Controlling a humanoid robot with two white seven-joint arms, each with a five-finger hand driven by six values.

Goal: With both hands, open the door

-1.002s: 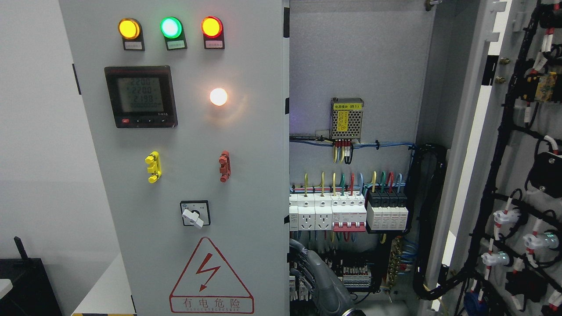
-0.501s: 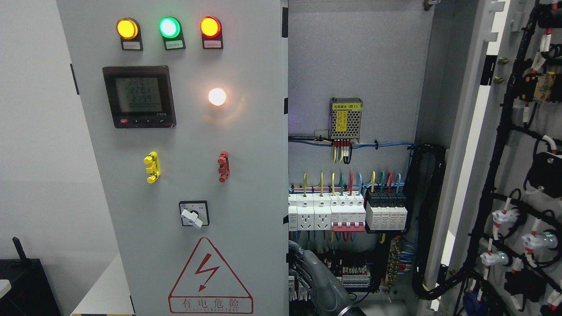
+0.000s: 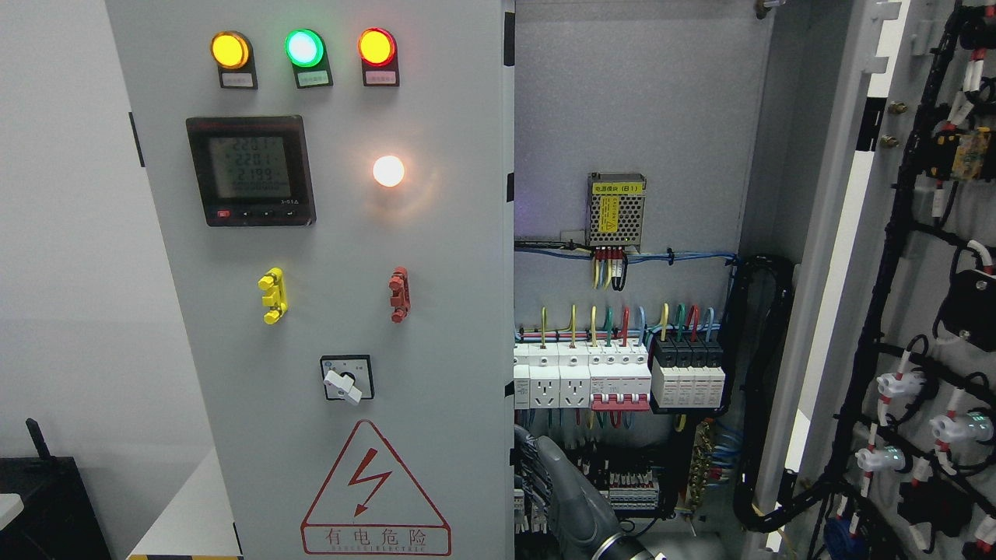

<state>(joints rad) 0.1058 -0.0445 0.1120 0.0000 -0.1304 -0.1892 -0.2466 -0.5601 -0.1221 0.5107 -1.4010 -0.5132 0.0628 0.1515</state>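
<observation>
grey electrical cabinet (image 3: 630, 101) fills the frame, white wall (image 3: 62, 233) behind it at 9 o'clock, a dark box (image 3: 47, 505) at 8 o'clock on the floor side.

left door (image 3: 327, 311) sits closed, covering the left half. on it: amber, green and red lamps (image 3: 303, 48) in a row at 11 o'clock, a digital meter (image 3: 250, 171) below them, a lit white lamp (image 3: 388, 171) at its 3 o'clock, yellow handle (image 3: 271, 295) and red handle (image 3: 398, 294) mid-door, a rotary switch (image 3: 345, 379) under them, a red shock-warning triangle (image 3: 375, 490) at 6 o'clock.

right door (image 3: 910, 272) is swung open at 3 o'clock, inner face showing black cable harness (image 3: 887, 257) and white connectors (image 3: 895, 385).

cabinet interior open: perforated power supply (image 3: 615, 208) near centre, blue wires (image 3: 685, 257) running right of it, a row of white breakers (image 3: 583, 377) and black modules (image 3: 689, 373) below, terminal strips (image 3: 634, 490) at 5 o'clock.

one grey robot arm (image 3: 572, 494) comes up from the bottom edge just right of the middle, beside the left door's edge. its hand is hidden; cannot tell the fingers' state, but it is the right arm.
</observation>
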